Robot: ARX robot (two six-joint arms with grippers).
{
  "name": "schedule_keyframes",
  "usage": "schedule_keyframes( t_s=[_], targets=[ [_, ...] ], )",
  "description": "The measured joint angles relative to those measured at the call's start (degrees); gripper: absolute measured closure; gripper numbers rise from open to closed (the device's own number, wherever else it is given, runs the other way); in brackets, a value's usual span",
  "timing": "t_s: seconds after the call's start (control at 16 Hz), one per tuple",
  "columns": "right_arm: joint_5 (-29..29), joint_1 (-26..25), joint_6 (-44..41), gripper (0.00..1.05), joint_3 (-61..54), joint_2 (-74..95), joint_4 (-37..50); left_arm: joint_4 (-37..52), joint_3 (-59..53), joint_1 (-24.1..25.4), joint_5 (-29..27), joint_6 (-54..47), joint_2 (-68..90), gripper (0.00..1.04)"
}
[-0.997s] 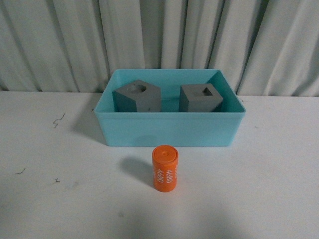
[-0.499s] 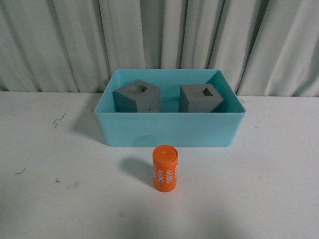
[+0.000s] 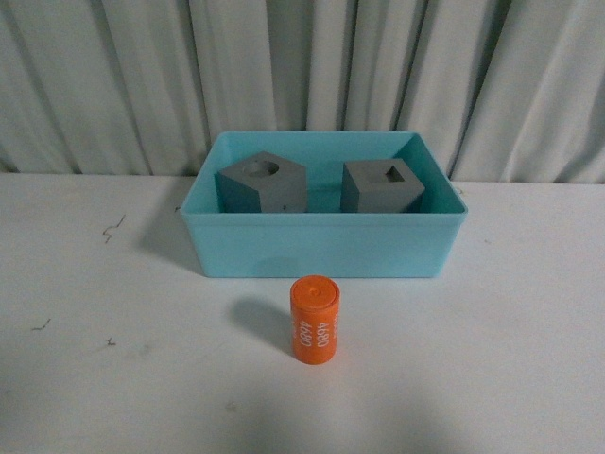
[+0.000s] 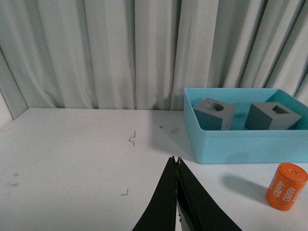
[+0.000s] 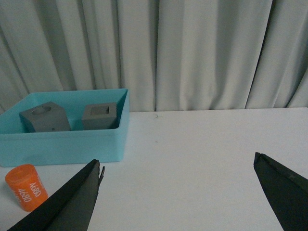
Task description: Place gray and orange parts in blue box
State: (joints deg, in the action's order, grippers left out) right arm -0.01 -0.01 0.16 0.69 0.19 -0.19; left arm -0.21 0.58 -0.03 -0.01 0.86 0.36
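- Front view: the blue box (image 3: pixel 321 248) holds the round-hole cube (image 3: pixel 263 184) and the square-hole cube (image 3: pixel 380 186); the orange cylinder (image 3: pixel 314 319) stands outside, just before it.
- Left wrist view: left gripper (image 4: pixel 175 163) jaws pressed together, empty.
- Right wrist view: right gripper (image 5: pixel 178 161) jaws wide apart, empty.

We've got a white table (image 3: pixel 85 312), scuffed on its left. On it sits the blue box (image 3: pixel 321 244) toward the far side, the orange cylinder (image 3: pixel 313 319) standing upright just nearer, not touching.
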Motion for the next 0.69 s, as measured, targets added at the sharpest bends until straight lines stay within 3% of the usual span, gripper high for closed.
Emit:
schedule_keyframes(
  t_s=[0.06, 0.19, 0.31, 0.62, 0.69],
  targets=[
    [0.0, 0.0, 0.0, 0.06, 0.0, 0.0, 0.0, 0.0, 0.0, 0.0, 0.0, 0.0, 0.0, 1.03],
    [0.0, 0.0, 0.0, 0.06, 0.0, 0.0, 0.0, 0.0, 0.0, 0.0, 0.0, 0.0, 0.0, 0.8],
    [0.0, 0.0, 0.0, 0.06, 0.0, 0.0, 0.0, 0.0, 0.0, 0.0, 0.0, 0.0, 0.0, 0.64],
    [0.0, 0.0, 0.0, 0.06, 0.0, 0.0, 0.0, 0.0, 0.0, 0.0, 0.0, 0.0, 0.0, 0.06],
    [0.0, 0.0, 0.0, 0.06, 0.0, 0.0, 0.0, 0.0, 0.0, 0.0, 0.0, 0.0, 0.0, 0.07]
  ],
)
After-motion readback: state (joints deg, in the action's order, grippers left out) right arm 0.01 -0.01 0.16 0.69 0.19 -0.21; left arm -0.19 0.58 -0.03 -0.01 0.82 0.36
